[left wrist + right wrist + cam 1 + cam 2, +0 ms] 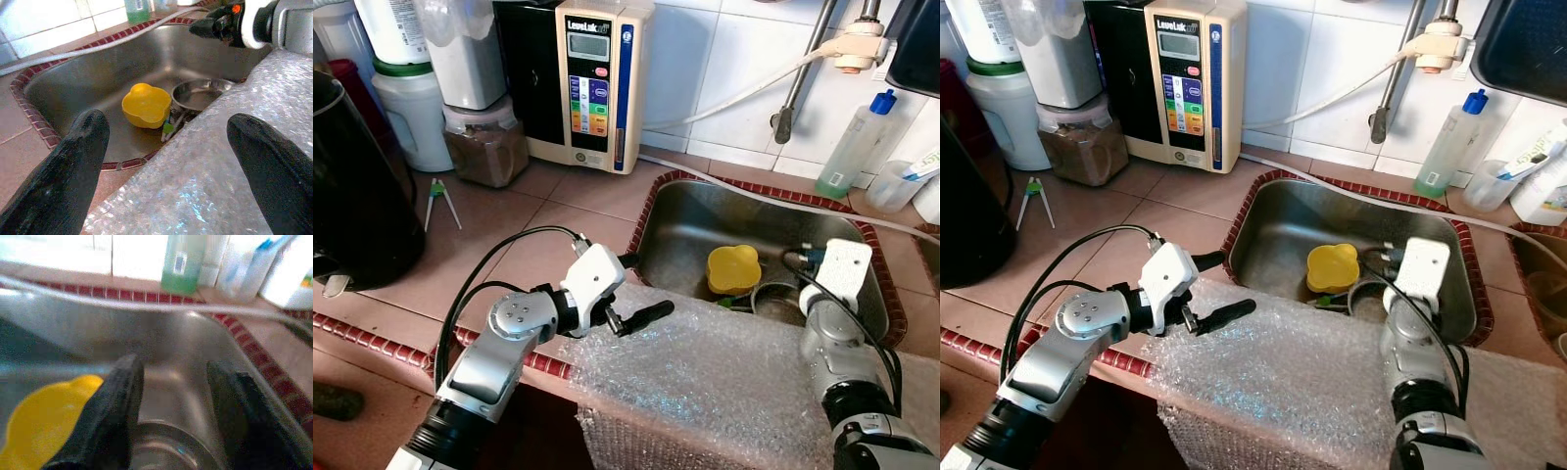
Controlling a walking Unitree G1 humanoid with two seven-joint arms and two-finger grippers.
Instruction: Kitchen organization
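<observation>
Right up front we've got a clear sheet of bubble wrap (pixel 705 387) draped over the counter edge. Our left gripper (pixel 641 294) hovers over its 10 o'clock corner, fingers (pixel 73 166) wide apart. Our right gripper (pixel 171 401), fingers apart too, is over the round steel bowl (pixel 200 94) in the stainless sink (pixel 685 220), yellow lobed plastic bowl (pixel 733 268) touching it at 9 o'clock.

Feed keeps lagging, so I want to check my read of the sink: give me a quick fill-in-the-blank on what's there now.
1. The yellow bowl lies inside the ____.
2. Beside the bowl sits a ____ pot.
3. Bubble wrap is draped over the sink's ____ edge.
4. The left pincer hovers over the wrap with its fingers ____; the right pincer reaches into the sink.

Missing words: sink; metal; front; open
</observation>
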